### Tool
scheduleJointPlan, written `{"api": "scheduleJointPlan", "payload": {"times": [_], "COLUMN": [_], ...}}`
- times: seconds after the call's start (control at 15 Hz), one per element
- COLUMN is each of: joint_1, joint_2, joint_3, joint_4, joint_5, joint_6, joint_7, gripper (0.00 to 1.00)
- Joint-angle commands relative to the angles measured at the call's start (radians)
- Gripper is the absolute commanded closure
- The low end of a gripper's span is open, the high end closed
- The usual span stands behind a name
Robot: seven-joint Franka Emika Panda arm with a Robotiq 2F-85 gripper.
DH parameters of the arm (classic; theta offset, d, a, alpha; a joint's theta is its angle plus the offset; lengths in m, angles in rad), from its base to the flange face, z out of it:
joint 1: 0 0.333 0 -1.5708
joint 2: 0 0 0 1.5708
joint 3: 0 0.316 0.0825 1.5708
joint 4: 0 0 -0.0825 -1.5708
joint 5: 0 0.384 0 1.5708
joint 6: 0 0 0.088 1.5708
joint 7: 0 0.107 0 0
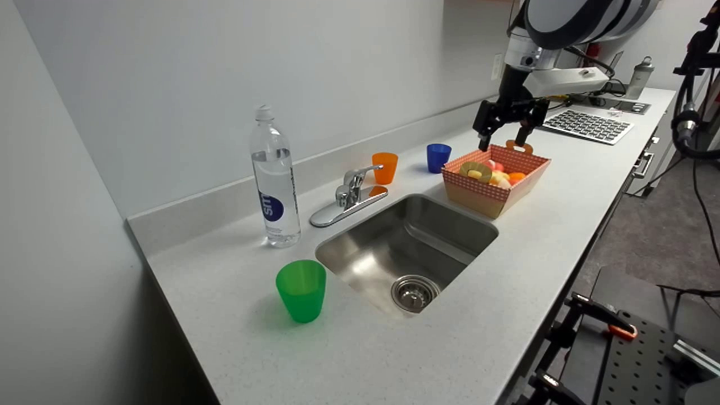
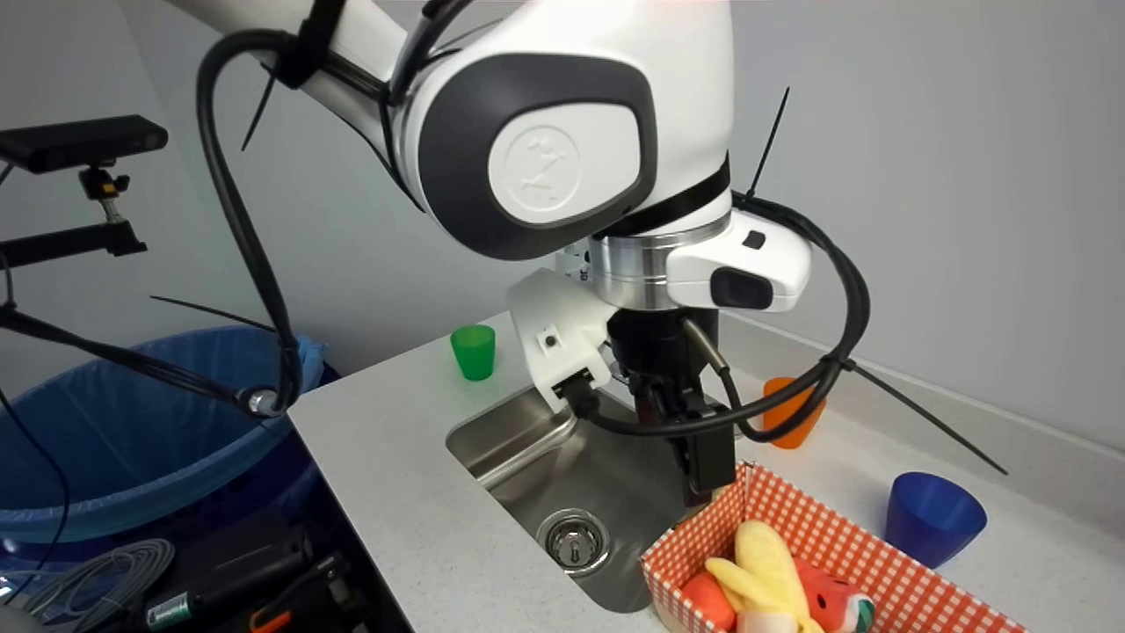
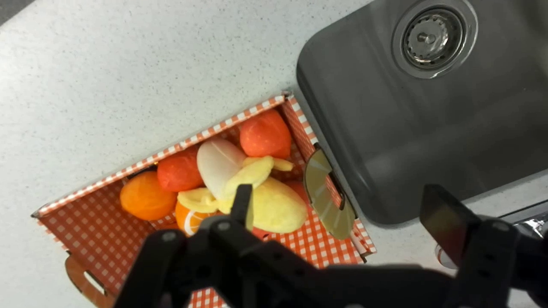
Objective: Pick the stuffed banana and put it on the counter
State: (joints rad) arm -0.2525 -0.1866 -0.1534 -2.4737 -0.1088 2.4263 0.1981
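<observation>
Stuffed banana (image 3: 267,202): lying in the checked basket (image 1: 471,197), near its sink-side end, peel flaps spread, with a cream oval (image 3: 218,164) that I take for its peeled tip. Progress, my reading: 0 of 2 steps done; the pick is not made, and the set-down on the counter (image 1: 450,343) is wholly left. My gripper (image 3: 342,207) is unclenched, nothing held, its 2 fingers wide apart above the basket. Alignment looks off: in the wrist view 1 finger crosses the banana and its partner lies past the basket's end, so I judge a sideways correction is due before descending. Basket contents around the banana: a round red toy (image 3: 265,134) in the near-sink corner, another red piece (image 3: 179,171), a plain orange toy (image 3: 145,196), and an orange piece with white lines (image 3: 190,220), partly under yellow peel. In an exterior view, a red toy with dark spots and a green-and-white end (image 2: 831,598) lies beside the banana. Probable risk: soft neighbours coming up with the grasp. Just beside the basket, the steel sink (image 3: 385,141) has a strainer (image 1: 415,292) in its drain. On the counter stand 3 cups: orange cup (image 1: 385,169), blue cup (image 1: 438,158), green cup (image 1: 302,289), insides not readable. Clear bottle (image 1: 275,191) there too: capped, mostly full. Past the counter's edge, a lined blue bin (image 2: 114,448); contents hidden.
</observation>
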Motion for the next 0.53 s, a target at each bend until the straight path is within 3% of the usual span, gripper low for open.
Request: {"api": "scheduleJointPlan", "payload": {"times": [0.0,0.47], "joint_1": [0.000,-0.002], "joint_2": [0.080,0.285], "joint_3": [0.000,-0.050], "joint_4": [0.060,0.239], "joint_5": [-0.006,-0.010], "joint_6": [0.037,0.038], "joint_7": [0.079,0.224], "gripper": [0.00,0.00]}}
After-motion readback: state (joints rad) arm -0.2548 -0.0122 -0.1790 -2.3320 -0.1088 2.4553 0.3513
